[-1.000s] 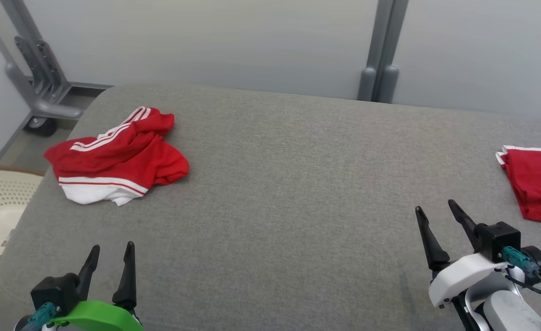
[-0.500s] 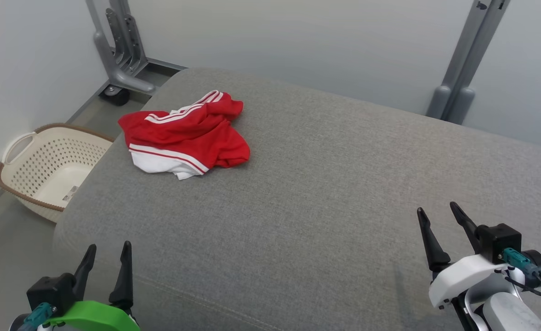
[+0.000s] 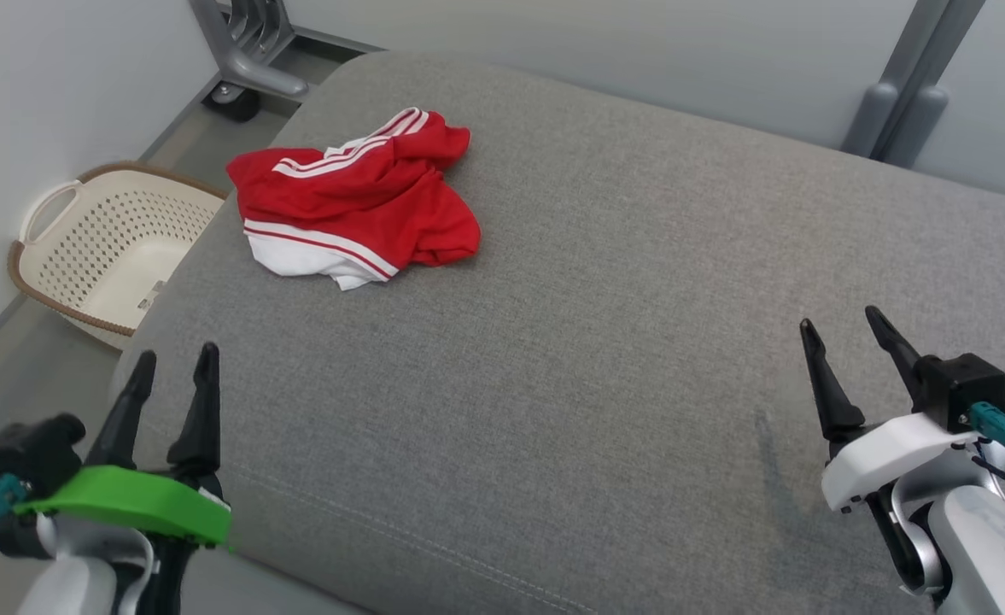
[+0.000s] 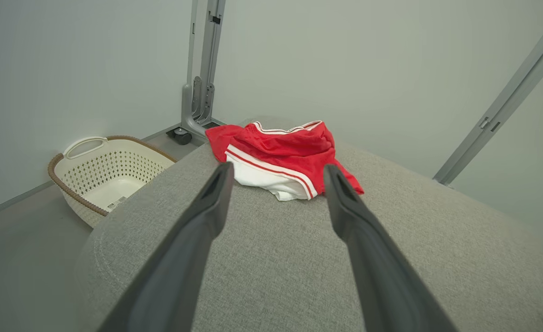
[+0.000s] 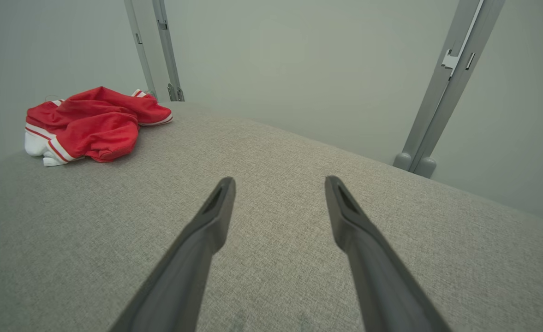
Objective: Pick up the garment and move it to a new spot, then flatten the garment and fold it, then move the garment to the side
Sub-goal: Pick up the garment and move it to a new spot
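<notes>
View is swinging left, bringing the red garment (image 3: 353, 209) nearer centre; left pincer (image 3: 175, 357) and right pincer (image 3: 839, 318) are hovering wide open, empty, pickup ahead.

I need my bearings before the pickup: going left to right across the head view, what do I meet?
basket → garment → right claw. The left claw overlaps the basket's span, so it is left out of the order.
</notes>
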Tool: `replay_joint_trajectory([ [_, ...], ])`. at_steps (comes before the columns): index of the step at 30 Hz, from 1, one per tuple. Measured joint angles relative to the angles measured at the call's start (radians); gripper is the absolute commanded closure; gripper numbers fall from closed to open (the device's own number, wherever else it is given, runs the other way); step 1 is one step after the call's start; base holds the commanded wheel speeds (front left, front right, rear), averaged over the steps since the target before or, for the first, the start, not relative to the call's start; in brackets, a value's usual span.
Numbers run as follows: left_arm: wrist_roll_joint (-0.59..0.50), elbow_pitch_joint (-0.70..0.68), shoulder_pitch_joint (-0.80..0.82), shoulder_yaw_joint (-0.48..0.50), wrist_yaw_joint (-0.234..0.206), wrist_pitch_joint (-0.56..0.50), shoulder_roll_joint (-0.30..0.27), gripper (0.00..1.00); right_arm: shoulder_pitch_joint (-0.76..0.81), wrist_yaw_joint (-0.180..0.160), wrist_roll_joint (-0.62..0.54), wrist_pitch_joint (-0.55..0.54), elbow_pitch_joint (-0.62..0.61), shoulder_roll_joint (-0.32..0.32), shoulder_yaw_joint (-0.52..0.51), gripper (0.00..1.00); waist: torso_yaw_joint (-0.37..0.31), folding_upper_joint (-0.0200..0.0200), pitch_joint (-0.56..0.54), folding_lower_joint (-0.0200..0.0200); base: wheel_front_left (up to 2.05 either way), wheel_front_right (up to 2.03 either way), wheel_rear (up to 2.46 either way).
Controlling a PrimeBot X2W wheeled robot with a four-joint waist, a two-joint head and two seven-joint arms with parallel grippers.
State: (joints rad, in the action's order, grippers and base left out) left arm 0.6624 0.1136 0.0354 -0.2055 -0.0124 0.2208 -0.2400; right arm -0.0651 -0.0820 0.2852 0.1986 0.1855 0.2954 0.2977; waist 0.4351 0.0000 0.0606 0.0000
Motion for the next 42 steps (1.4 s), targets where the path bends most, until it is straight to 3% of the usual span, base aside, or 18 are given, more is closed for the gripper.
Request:
replay_joint_trajectory([
  [4, 0.061, -0.010, 0.092, 0.030, 0.024, -0.090, -0.039, 0.00, -0.026, 0.000, -0.012, -0.024, -0.024, 0.028, -0.009, 0.00, -0.007, 0.0000, 0.053, 0.0000, 0.00, 0.00, 0.00],
  [9, 0.141, 0.003, 0.254, 0.080, 0.044, -0.254, -0.133, 0.00, -0.089, 0.000, -0.033, -0.057, -0.070, 0.084, -0.035, 0.00, -0.022, 0.0000, 0.135, 0.0000, 0.00, 0.00, 0.00],
  [18, 0.320, 0.110, 0.466, 0.174, 0.041, -0.410, -0.141, 0.00, -0.181, 0.011, -0.056, -0.109, -0.147, 0.113, -0.024, 0.00, -0.061, 0.0000, 0.258, 0.0000, 0.00, 0.00, 0.00],
  [25, 0.343, 0.216, 0.526, 0.200, 0.003, -0.477, -0.155, 0.00, -0.245, 0.020, -0.074, -0.140, -0.204, 0.150, -0.033, 0.00, -0.108, 0.0000, 0.352, 0.0001, 0.00, 0.00, 0.00],
  [36, 0.348, 0.306, 0.672, 0.204, -0.026, -0.494, -0.154, 0.00, -0.323, 0.020, -0.098, -0.182, -0.302, 0.212, -0.088, 0.00, -0.175, 0.0000, 0.509, 0.0001, 0.00, 0.00, 0.00],
  [42, 0.275, 0.418, 0.687, 0.149, -0.041, -0.488, -0.151, 0.00, -0.339, 0.019, -0.104, -0.182, -0.310, 0.227, -0.103, 0.00, -0.199, 0.0000, 0.583, 0.0002, 0.00, 0.00, 0.00],
])
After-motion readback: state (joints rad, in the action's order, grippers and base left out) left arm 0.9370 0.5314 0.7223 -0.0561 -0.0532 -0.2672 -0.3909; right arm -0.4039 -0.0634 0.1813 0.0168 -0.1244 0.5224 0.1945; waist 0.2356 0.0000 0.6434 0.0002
